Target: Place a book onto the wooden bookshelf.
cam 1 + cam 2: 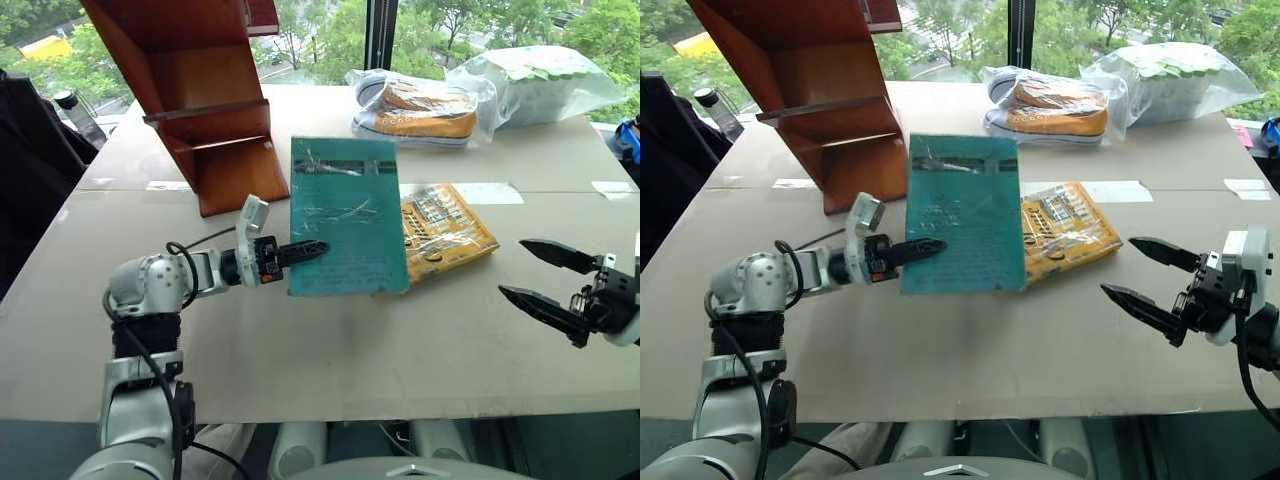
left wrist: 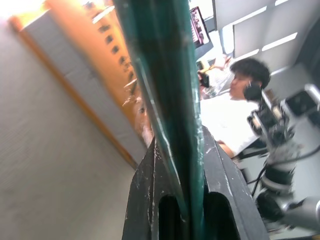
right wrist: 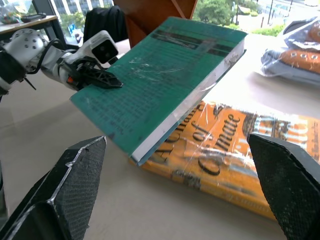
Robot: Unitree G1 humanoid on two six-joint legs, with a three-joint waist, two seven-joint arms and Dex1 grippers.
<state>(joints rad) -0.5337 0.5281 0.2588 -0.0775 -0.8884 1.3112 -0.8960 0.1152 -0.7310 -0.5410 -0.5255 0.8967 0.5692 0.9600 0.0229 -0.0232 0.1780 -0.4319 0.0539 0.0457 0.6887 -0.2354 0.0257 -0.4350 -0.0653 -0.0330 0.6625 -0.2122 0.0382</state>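
gripping one book, left gripper; one yellow book beneath.

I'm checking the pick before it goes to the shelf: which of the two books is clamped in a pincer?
The teal-green book, shut in the left pincer by its edge; the yellow book lies flat on the table.

Pale tabletop, window behind with green trees, bright daylight, dark window post
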